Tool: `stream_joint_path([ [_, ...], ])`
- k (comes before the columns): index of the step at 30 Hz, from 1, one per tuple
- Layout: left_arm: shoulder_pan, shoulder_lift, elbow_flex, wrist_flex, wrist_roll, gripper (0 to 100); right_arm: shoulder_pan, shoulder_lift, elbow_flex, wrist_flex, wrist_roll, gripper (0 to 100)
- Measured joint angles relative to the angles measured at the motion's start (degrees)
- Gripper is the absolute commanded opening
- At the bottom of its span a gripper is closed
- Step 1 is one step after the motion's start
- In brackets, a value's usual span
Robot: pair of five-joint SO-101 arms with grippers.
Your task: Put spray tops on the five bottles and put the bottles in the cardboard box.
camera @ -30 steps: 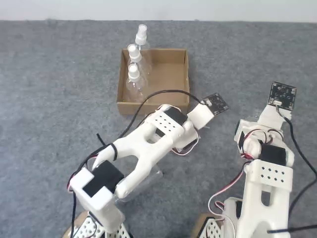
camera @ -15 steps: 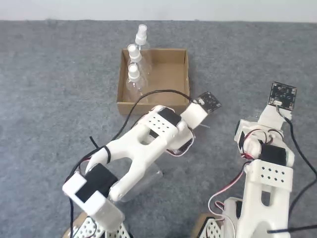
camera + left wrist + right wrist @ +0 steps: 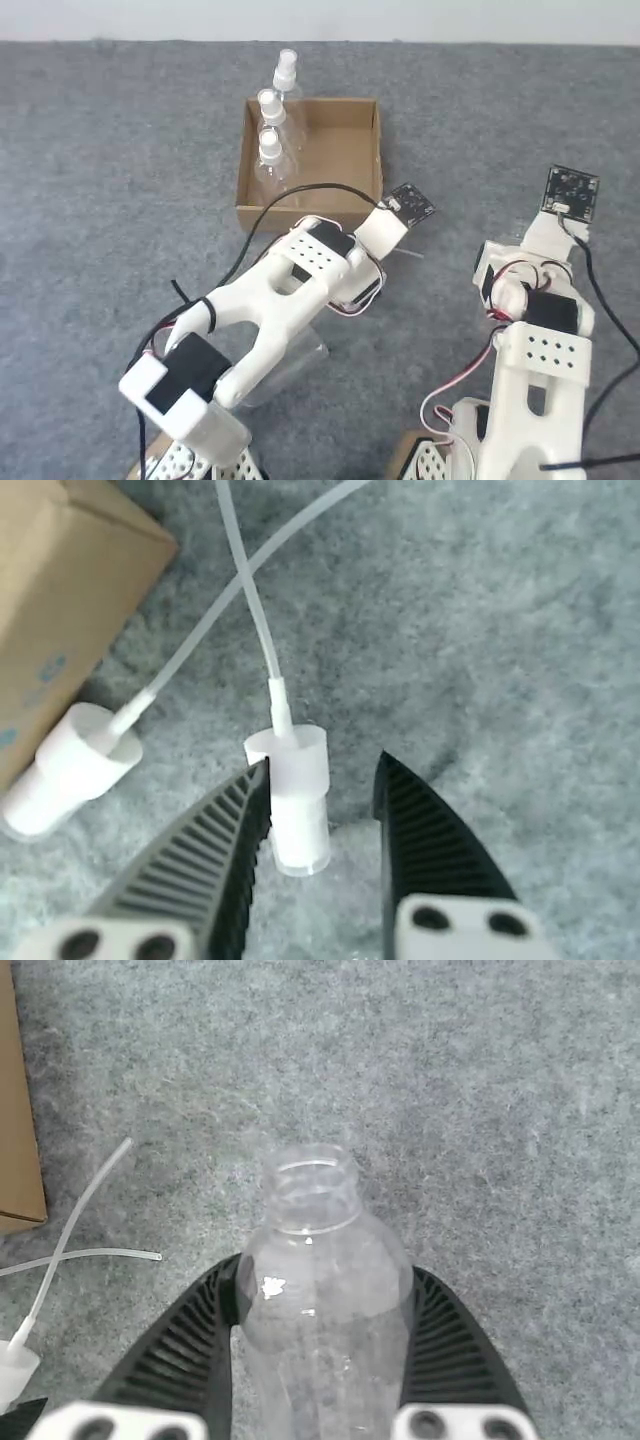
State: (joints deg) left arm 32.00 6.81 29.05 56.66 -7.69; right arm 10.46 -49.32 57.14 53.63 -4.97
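Note:
My left gripper (image 3: 322, 770) is open low over the carpet, its fingers on either side of a white spray top (image 3: 290, 790) whose thin tube points away. One finger (image 3: 245, 810) touches that top. A second spray top (image 3: 70, 765) lies beside it, near the cardboard box (image 3: 60, 610). My right gripper (image 3: 325, 1272) is shut on a clear bottle (image 3: 320, 1300) with an uncapped neck. From above, the cardboard box (image 3: 345, 205) holds capped bottles (image 3: 272, 150) along its left side, and the left arm (image 3: 300, 290) ends just in front of the box's right corner.
Grey carpet covers the whole table. Two loose tubes (image 3: 75, 1230) cross on the carpet near the box edge (image 3: 15, 1110). Something clear, seemingly another bottle (image 3: 295, 365), lies under the left arm. The right arm (image 3: 535, 340) stands at the lower right.
The left arm has swung a little to the left. The right arm has not moved.

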Motion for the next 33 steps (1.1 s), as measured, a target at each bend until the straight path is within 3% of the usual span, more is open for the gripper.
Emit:
stream_joint_path([
  [6, 0.18, 2.99, -0.62, 0.26, 0.09, 15, 0.09, 0.00, 0.00, 0.00, 0.00, 7.6],
  [14, 0.62, 8.53, -6.68, 4.22, 0.35, 3, 0.09, 0.00, 0.00, 0.00, 0.00, 7.6],
  [21, 0.53, 8.53, -6.68, 4.22, 0.35, 2, 0.09, 0.00, 0.00, 0.00, 0.00, 7.6],
  [33, 0.18, -4.04, -3.96, 6.68, 0.53, 2, 0.09, 0.00, 0.00, 0.00, 0.00, 7.6],
])
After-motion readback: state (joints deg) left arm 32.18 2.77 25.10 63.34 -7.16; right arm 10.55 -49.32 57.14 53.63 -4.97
